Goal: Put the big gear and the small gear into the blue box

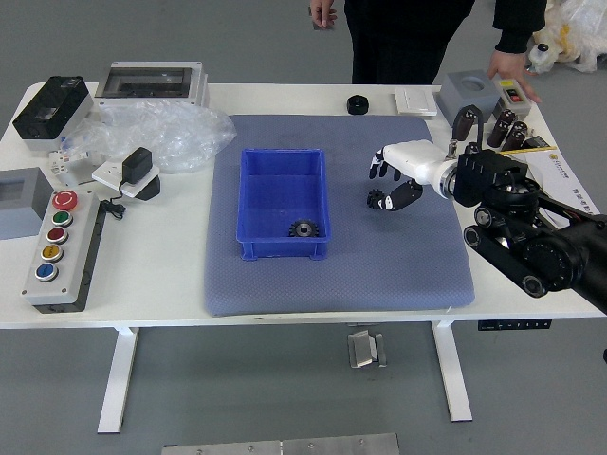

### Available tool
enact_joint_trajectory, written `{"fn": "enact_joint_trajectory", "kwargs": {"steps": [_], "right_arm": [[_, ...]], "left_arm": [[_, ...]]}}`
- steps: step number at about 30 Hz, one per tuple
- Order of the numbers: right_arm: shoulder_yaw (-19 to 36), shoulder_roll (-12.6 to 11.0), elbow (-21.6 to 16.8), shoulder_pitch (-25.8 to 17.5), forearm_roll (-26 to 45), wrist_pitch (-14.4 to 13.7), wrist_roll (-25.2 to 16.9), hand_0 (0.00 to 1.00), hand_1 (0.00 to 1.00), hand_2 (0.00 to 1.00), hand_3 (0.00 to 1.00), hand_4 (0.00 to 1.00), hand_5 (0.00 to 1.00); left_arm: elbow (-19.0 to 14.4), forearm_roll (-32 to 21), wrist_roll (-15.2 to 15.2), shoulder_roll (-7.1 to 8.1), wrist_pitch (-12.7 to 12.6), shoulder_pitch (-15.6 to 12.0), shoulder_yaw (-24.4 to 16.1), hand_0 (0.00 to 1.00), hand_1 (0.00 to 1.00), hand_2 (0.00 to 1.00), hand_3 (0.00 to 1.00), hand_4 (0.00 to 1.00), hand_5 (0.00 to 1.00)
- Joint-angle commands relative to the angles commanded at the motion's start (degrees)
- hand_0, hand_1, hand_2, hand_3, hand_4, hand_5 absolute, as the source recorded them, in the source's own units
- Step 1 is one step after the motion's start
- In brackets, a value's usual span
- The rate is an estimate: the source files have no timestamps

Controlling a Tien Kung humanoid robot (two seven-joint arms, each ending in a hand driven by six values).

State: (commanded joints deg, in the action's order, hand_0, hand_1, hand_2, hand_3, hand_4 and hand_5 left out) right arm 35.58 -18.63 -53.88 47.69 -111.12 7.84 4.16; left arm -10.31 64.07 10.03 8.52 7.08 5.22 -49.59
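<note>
Fingers [404, 195] parted, no grip visible, right hand [417, 161] at the small gear [377, 200], inside the right edge of the surface [256, 284]: pinch squarely! Big gear [303, 229]: near right corner, blue box [270, 248].

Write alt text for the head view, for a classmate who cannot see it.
The robot's right hand reaches toward a dark gear on a mat, right of a blue box holding another gear. A person stands behind the white table.
</note>
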Motion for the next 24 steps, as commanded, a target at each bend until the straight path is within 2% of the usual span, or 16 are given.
{"fn": "enact_joint_trajectory", "kwargs": {"steps": [3,14,24], "right_arm": [[0.08,0.49,0.91,0.21,-0.14,-0.27,-0.15,0.549,0.511,0.636,0.666,0.806,0.257],[0.28,2.77,5.17,0.34,-0.35,-2.33,-1.36,0.548,0.511,0.636,0.69,0.798,0.258],[0.76,4.8,8.31,0.32,0.23,-3.65,-3.07,0.561,0.525,0.657,0.716,0.798,0.227]], "left_arm": [[0.0,0.04,-0.01,-0.04,0.0,0.05,0.01,0.854,0.823,0.805,0.827,0.673,0.307],[0.0,0.18,-0.06,-0.43,0.01,0.14,0.08,0.854,0.823,0.805,0.828,0.673,0.307],[0.0,0.05,-0.31,-0.97,0.05,0.26,0.49,0.854,0.823,0.805,0.828,0.673,0.307]]}}
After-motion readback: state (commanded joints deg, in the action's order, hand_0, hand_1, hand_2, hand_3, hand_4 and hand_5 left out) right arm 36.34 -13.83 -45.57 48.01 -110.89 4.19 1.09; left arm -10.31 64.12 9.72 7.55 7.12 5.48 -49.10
